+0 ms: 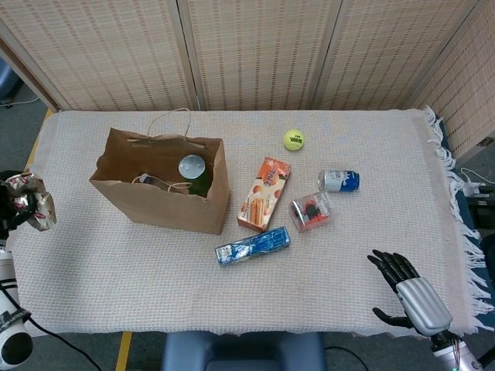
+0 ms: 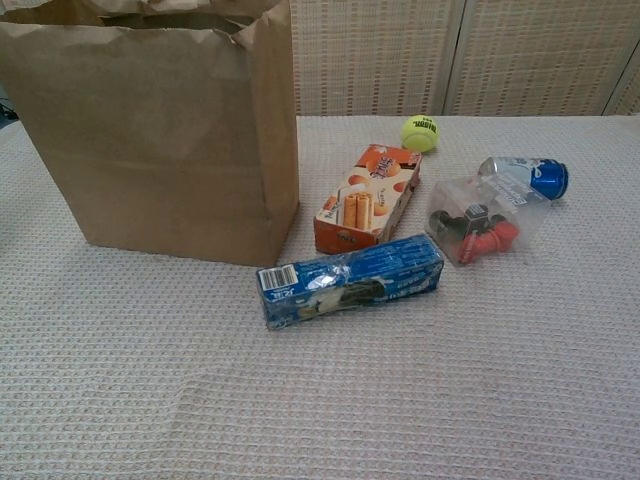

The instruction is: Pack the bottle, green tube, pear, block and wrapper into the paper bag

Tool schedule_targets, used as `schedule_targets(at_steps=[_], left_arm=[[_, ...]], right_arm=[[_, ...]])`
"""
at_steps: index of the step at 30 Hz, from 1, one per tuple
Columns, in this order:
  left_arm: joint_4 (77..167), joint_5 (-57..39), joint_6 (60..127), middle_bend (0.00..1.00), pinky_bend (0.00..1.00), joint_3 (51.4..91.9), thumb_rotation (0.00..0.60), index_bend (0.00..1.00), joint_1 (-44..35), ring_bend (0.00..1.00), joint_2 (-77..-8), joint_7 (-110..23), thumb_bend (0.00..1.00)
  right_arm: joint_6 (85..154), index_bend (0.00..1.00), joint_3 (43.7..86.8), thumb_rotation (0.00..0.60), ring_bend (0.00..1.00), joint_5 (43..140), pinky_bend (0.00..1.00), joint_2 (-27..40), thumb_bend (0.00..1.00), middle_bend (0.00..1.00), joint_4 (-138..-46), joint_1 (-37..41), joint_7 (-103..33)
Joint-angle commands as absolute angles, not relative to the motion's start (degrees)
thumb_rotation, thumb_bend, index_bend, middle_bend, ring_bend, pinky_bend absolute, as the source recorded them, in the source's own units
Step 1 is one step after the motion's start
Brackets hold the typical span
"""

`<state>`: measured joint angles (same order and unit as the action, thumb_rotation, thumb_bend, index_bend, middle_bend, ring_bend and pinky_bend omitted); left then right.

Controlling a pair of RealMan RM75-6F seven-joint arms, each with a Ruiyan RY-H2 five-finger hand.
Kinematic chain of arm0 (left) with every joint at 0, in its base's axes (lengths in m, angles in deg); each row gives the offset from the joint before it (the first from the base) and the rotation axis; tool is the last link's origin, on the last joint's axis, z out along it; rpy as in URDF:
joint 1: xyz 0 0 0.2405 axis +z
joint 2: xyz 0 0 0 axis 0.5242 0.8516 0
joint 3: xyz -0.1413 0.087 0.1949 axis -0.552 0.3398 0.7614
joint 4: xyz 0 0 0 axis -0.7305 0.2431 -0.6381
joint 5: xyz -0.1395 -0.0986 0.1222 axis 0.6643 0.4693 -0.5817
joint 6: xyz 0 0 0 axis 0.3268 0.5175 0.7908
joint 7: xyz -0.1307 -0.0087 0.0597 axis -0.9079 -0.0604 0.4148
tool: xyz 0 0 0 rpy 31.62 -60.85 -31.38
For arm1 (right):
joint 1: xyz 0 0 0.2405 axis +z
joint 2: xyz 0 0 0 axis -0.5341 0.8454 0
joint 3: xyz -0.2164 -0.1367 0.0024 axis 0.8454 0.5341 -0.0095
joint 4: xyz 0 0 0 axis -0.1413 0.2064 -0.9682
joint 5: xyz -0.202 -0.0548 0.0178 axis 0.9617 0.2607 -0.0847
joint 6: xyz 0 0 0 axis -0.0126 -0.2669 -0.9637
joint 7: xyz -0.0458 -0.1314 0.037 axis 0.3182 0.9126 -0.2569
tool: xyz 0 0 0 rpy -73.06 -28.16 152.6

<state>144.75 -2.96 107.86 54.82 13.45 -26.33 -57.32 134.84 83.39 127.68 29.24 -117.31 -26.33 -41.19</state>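
Left hand (image 1: pixel 8 210) was at the table's far left edge, fingers clamped on one crumpled wrapper (image 1: pixel 29 202), held left of the paper bag (image 1: pixel 166 202) and clear of it. Right hand (image 1: pixel 408 292) sat near the table's right corner, fingers spread, holding nothing. One bag stood upright and open, one bottle (image 1: pixel 193 171) inside it. Outside on the cloth: one tennis ball (image 1: pixel 293 140), one orange box (image 1: pixel 264 193), one blue packet (image 1: pixel 252 246), one can (image 1: pixel 339 181), one clear pack (image 1: pixel 310 211).
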Motion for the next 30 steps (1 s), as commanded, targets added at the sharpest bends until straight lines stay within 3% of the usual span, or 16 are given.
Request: schedule_targets(at_steps=[1, 7, 15, 25, 27, 30], left_arm=[[157.2, 4.3, 106.6, 0.67, 0.75, 44.8, 0.600, 0.64, 14.6, 0.60, -21.1, -64.7, 0.64], [162.1, 2.9, 106.0, 0.67, 0.75, 43.0, 0.600, 0.64, 9.7, 0.60, -21.3, -59.9, 0.64], [154.8, -0.2, 103.5, 0.67, 0.75, 46.3, 0.600, 0.64, -1.8, 0.60, -29.1, -47.4, 0.64], [148.5, 3.7, 101.3, 0.66, 0.74, 44.8, 0.600, 0.63, -13.1, 0.59, -37.2, -39.7, 0.63], [148.3, 4.0, 99.6, 0.59, 0.69, 46.4, 0.600, 0.56, -14.1, 0.53, -37.7, -38.2, 0.61], [148.9, 5.2, 95.5, 0.26, 0.44, 49.3, 0.600, 0.25, -14.7, 0.24, -36.6, -35.6, 0.50]], right_arm=[[134.8, 0.00, 83.4, 0.600, 0.00, 127.6, 0.03, 29.2, 0.12, 0.00, -117.3, -26.3, -41.1], [134.7, 0.00, 83.4, 0.600, 0.00, 127.6, 0.03, 29.3, 0.12, 0.00, -117.2, -26.2, -41.1], [134.7, 0.00, 83.6, 0.600, 0.00, 128.0, 0.03, 29.6, 0.12, 0.00, -117.2, -26.2, -41.4], [133.5, 0.00, 83.5, 0.600, 0.00, 127.1, 0.03, 30.2, 0.12, 0.00, -117.6, -25.6, -42.3], [133.3, 0.00, 83.4, 0.600, 0.00, 126.8, 0.03, 30.4, 0.12, 0.00, -117.7, -25.5, -42.7], [133.1, 0.00, 83.4, 0.600, 0.00, 126.6, 0.03, 30.7, 0.12, 0.00, -117.9, -25.3, -43.1]])
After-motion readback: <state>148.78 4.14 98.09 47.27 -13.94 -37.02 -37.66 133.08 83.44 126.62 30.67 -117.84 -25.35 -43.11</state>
